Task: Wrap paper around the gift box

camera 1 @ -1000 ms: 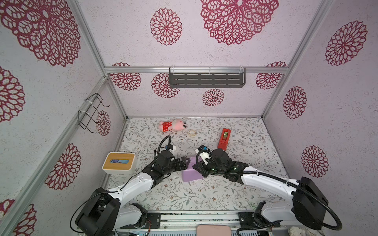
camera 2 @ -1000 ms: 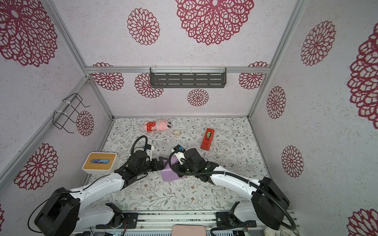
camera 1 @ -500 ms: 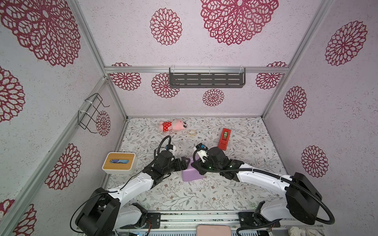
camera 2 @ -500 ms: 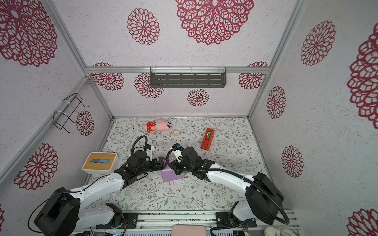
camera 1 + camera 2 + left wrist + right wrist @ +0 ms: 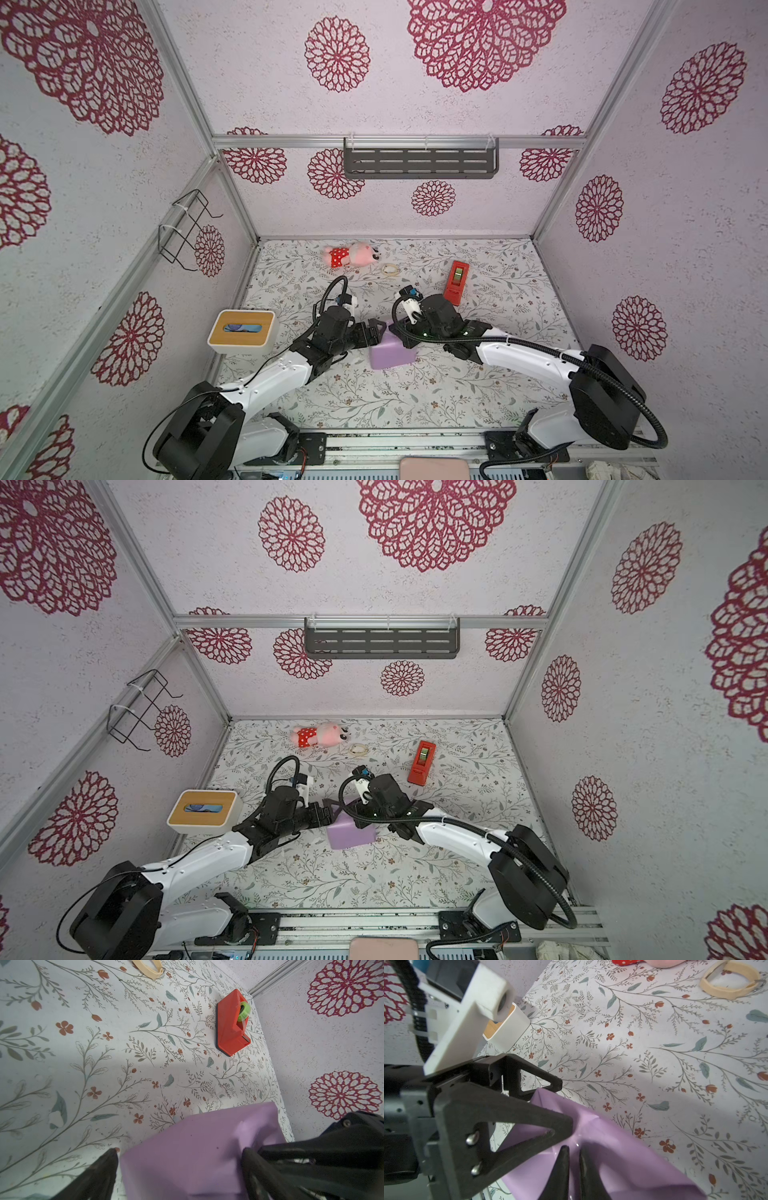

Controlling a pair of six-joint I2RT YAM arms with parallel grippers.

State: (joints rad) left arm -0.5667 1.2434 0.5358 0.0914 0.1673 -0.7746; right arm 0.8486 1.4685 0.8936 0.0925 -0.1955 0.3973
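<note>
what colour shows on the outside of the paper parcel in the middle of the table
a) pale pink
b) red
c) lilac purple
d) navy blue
c: the paper is lilac purple on every face that shows, in both top views and in both wrist views.

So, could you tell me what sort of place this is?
Probably a purpose-built robot test booth: aluminium frame posts holding wallpapered panels, a left arm and right arm mounted on a front rail, and props like a tape dispenser and plush toy on the floral table.
</note>
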